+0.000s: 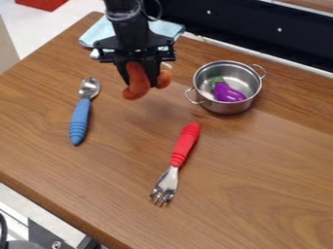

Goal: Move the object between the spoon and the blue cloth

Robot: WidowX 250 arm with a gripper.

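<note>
Grasp made, placement left to do.
The curved orange toy (135, 88) is clamped in the black gripper (140, 81), right of the blue-handled spoon (79, 117), near side of the blue cloth (98, 32); lowering between them and release apparently remain.

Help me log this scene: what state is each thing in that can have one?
Gripper: closed around the orange toy.
Orange toy: held, hanging below the gripper.
Pot: upright, uncovered, eggplant inside.
Eggplant: lying in the pot.
Spoon: lying on the table.
Fork: lying on the table.
Cloth: partly hidden; folded or bunched, can't tell.
</note>
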